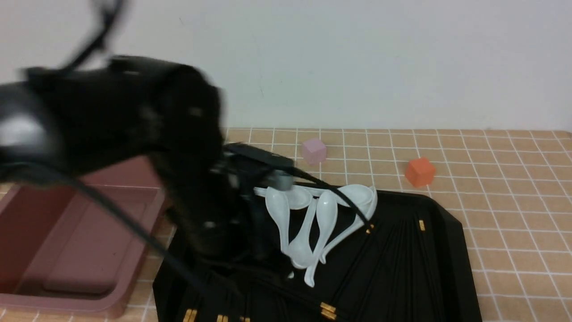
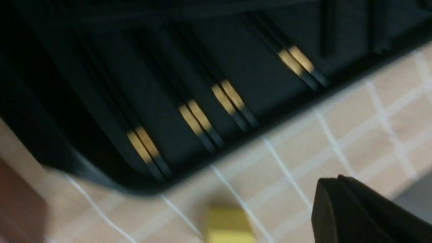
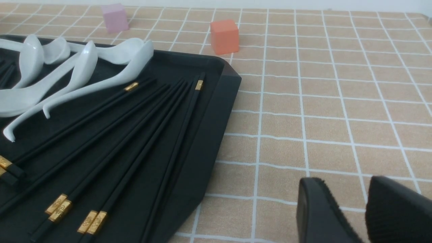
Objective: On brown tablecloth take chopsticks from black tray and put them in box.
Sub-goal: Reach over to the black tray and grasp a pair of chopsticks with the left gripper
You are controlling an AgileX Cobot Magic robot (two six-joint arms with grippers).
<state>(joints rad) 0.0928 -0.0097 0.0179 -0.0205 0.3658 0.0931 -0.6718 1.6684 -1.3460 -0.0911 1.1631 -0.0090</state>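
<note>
In the front view, the deep dusty-pink plastic box (image 1: 94, 237) stands on the robot's left, beside the large glossy black tray (image 1: 451, 250) on the counter's brown, white-gridded tablecloth (image 1: 514, 201). The dark left arm (image 1: 178, 147) reaches over the tray's left part, hiding its own claw. Long, thin black chopsticks (image 1: 328, 311) lie in the tray, near the white ceramic spoons (image 1: 326, 214). Those at its near left run roughly away from the robot, gold bands at the near end; others point towards the far right. The left arm is nearer both these left sticks and the box.

In the left wrist view, the left claw (image 2: 332, 179) is narrow, its tips together, with no stick visible between them. The closest banded pairs lie inside the tray rim, apart from the tips in this picture; I can't judge the height between. The coming grasp probably needs the tips spread across a pair's long axis, then a lift towards the box.

In the right wrist view, the right claw (image 3: 344, 182) stands partly open, holding nothing visible, with its tips seen over the cloth. More chopsticks fan out in the tray, lying to that claw's left.
</note>
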